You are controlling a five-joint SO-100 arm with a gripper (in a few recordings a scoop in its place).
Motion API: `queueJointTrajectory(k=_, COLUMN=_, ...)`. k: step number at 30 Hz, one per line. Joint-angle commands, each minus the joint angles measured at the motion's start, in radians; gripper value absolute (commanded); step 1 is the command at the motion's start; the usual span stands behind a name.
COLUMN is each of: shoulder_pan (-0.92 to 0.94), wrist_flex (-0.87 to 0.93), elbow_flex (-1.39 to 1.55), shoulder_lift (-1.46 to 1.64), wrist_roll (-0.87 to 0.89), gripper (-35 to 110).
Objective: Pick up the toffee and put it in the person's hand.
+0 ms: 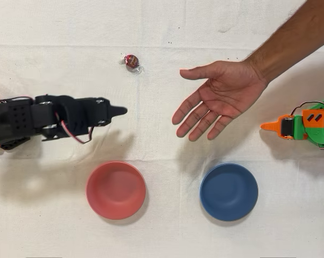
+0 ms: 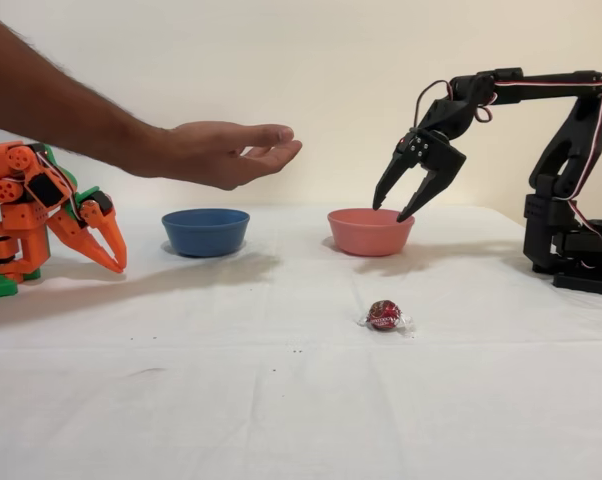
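The toffee [image 1: 132, 62] [image 2: 385, 315], a small red candy with clear twisted ends, lies alone on the white cloth. My black gripper [image 1: 119, 110] [image 2: 390, 212] hangs in the air above the table, open, with nothing between its fingers. In the overhead view its tip points right and sits below and a little left of the toffee, well apart from it. The person's hand [image 1: 218, 97] [image 2: 226, 152] is held out palm up with fingers spread, above the table to the right of the toffee in the overhead view.
A red bowl [image 1: 116, 190] [image 2: 370, 231] and a blue bowl [image 1: 229, 191] [image 2: 205, 231] stand on the cloth. The idle orange arm [image 1: 304, 124] [image 2: 51, 215] rests at the far side. My black arm's base [image 2: 573, 240] stands at the fixed view's right.
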Motion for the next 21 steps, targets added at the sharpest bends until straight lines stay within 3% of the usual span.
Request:
queueJointTrajectory(k=1, shoulder_pan=-0.038, wrist_flex=0.023, elbow_flex=-0.143, shoulder_lift=-0.038, wrist_roll=-0.012, gripper=18)
queueJointTrajectory(k=21, shoulder_pan=-0.207, wrist_flex=0.003, elbow_flex=-0.525, shoulder_lift=-0.488, wrist_roll=-0.014, gripper=19)
